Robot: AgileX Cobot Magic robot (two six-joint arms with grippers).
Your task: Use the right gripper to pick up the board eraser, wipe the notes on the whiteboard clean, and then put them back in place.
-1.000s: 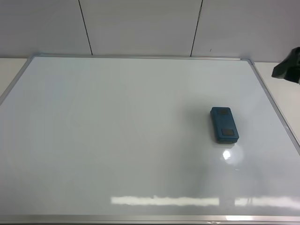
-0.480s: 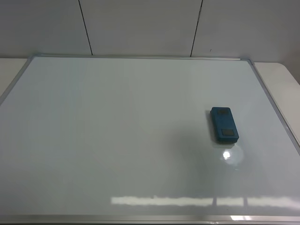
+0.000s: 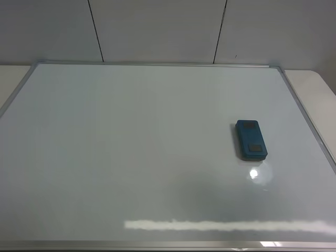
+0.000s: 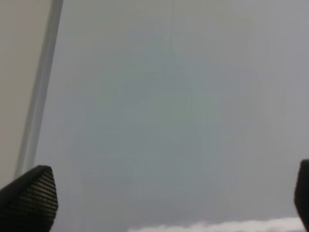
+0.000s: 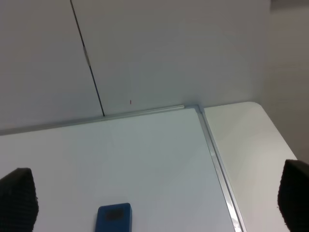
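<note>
Whiteboard (image 3: 131,157) lies flat and fills most of the high view, silver frame all round, glossy. Surface reads clean in every view: no marker notes visible anywhere on it. A long strip of glare runs along the near edge, plus a small bright spot just near-side of the eraser.

Pale table (image 3: 315,89) shows past the board's right edge and at the far-left corner. Panelled wall (image 3: 157,29) with dark vertical seams stands behind the far edge.

Board eraser (image 3: 251,139) sits flat on the whiteboard in the right half, nearer the right edge than the middle, about midway between far and near edges. Long axis runs roughly far-to-near, slightly skewed. Two darker square patches on its top face. Nothing touching it. Also visible in the right wrist view (image 5: 114,218), partly cut by the frame, with the board's far-right corner beyond it.

Right gripper (image 5: 157,203): not in the high view. Its wrist view shows both fingertips at opposite sides of the frame, jaws spread wide, nothing between them. It's up off the board, looking toward the far-right corner and the wall.

Left gripper (image 4: 166,198): also out of the high view. Fingertips wide apart in its wrist view, empty, over bare board near the frame edge.
</note>
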